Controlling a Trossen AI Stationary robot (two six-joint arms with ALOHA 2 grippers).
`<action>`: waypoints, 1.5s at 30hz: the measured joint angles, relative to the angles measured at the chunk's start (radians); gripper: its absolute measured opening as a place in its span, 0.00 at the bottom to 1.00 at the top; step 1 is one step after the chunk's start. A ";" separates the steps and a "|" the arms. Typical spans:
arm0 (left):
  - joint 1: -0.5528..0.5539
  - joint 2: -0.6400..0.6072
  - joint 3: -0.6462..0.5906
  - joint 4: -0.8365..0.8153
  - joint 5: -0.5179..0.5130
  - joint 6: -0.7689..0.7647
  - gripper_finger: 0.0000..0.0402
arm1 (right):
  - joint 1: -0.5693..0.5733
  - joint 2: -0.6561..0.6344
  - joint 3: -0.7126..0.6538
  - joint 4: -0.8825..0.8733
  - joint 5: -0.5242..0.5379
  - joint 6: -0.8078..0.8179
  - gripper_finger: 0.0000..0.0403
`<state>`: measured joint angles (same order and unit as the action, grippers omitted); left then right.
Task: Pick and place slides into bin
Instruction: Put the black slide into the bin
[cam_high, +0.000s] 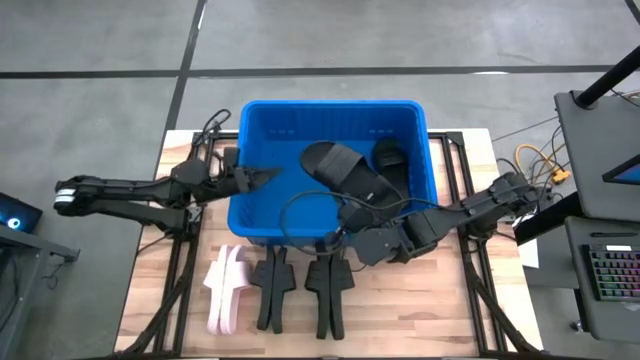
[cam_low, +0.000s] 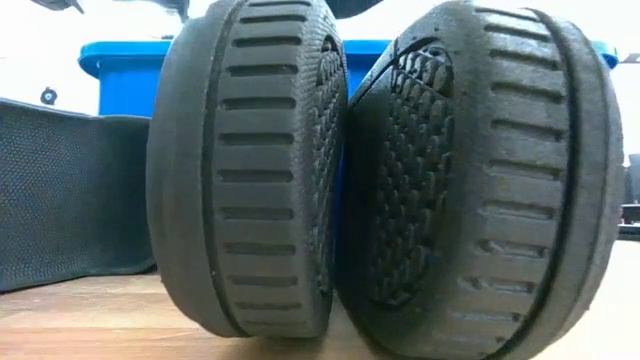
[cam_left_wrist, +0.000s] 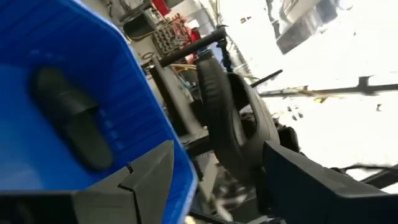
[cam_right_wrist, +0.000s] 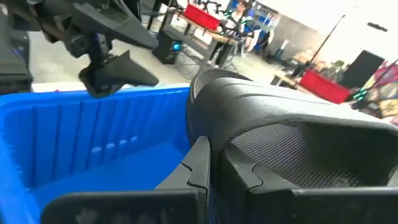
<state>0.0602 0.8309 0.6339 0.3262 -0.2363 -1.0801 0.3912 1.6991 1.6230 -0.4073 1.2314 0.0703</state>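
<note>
Item: black slide, in my charge. My right end effector grips it by the side near the strap, fingers closed on its edge, and holds it over the bin with its length reaching across the interior. I judge this is the carry position: above the walls, so a release drops it inside rather than on the rim.

Item: second black slide, lying in the bin's far right corner, already delivered.

Item: my left end effector, reaching in over the bin's left wall, fingers spread apart and holding nothing. It moves toward the held slide.

Item: four black slides on the table in front of the bin, standing on edge in two pairs and, strap sides accessible for an edge grip. One pair fills the low view.

Item: pale pink slides, a pair pressed together on edge, left of the black ones, near the table's front. Not yet binned.
</note>
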 joint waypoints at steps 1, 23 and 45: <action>0.004 0.009 0.001 0.008 0.001 -0.020 0.57 | -0.001 0.005 0.011 0.000 0.001 -0.022 0.03; 0.014 0.236 0.006 0.349 0.022 -0.143 0.57 | -0.002 0.018 0.056 -0.001 -0.073 -0.106 0.03; 0.026 0.388 0.011 0.613 0.029 -0.136 0.26 | -0.002 0.017 0.055 0.000 -0.113 -0.108 0.03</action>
<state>0.0860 1.2194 0.6445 0.9396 -0.2071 -1.2163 0.3897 1.7161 1.6775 -0.4070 1.1180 -0.0376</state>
